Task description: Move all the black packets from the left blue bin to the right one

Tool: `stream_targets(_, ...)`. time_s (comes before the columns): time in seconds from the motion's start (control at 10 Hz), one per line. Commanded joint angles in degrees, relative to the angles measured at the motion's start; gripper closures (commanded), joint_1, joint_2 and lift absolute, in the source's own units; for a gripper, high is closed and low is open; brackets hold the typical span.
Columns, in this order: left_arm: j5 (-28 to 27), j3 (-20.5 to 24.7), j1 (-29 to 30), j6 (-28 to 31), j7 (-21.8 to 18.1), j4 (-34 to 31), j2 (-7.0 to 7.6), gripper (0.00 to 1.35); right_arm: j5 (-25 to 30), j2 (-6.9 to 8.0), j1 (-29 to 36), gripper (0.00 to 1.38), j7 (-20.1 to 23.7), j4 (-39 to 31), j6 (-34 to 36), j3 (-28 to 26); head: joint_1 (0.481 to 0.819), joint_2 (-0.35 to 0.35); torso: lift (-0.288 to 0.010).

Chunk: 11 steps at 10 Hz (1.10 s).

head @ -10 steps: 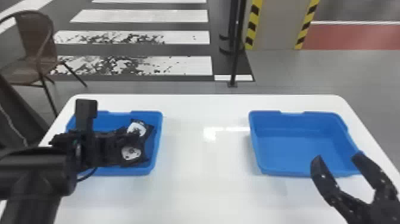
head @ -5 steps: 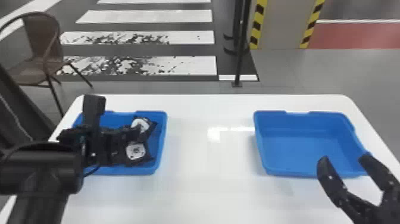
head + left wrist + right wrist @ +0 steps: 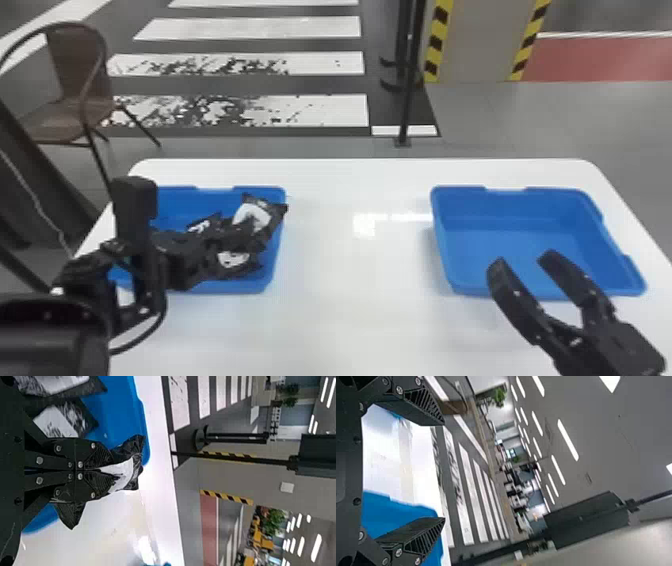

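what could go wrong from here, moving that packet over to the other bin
The held packet looks crumpled in the left claw, so it might slip and land on the table between the bins.

Other packets lie close beside that claw in the left blue bin; one could get snagged or dragged along.

The right claw is open at the near side of the right blue bin, possibly in the way of the drop.

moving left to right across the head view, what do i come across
Brown chair → left blue bin with black packets in it → black pole → right blue bin
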Motion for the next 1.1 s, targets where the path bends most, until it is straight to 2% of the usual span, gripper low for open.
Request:
stream_targets(0.0,5.5,-3.1,3.4,-3.2,-0.6,-3.4,0.02,1.19,-3.7,-1.6,-3.3,0.18,1.5,0.2,6.7,2.7,0.695,0.051,-0.14)
stream_targets(0.2,11.4,-7.0,5.5,-4.5,-0.9,-4.8,0.19,1.19,-5.5,-2.31,-6.5,0.18,2.5,1.5,11.7,4.0,0.695,0.027,-0.14)
stream_targets(0.5,15.6,-12.3,5.5,-4.4,-1.2,-5.4,0.9,1.19,-8.7,-3.97,-12.3,0.18,2.9,5.3,16.2,5.7,0.695,-0.029,-0.14)
stream_targets(0.7,17.2,-15.7,4.5,-4.1,-1.2,-5.4,1.51,1.19,-10.9,-4.85,-14.8,0.18,2.9,7.2,19.0,6.7,0.695,-0.065,-0.14)
stream_targets(1.0,17.8,-17.1,4.1,-3.5,-1.2,-5.4,1.77,1.19,-12.2,-5.47,-16.8,0.19,2.9,9.1,19.1,7.4,0.695,-0.096,-0.14)
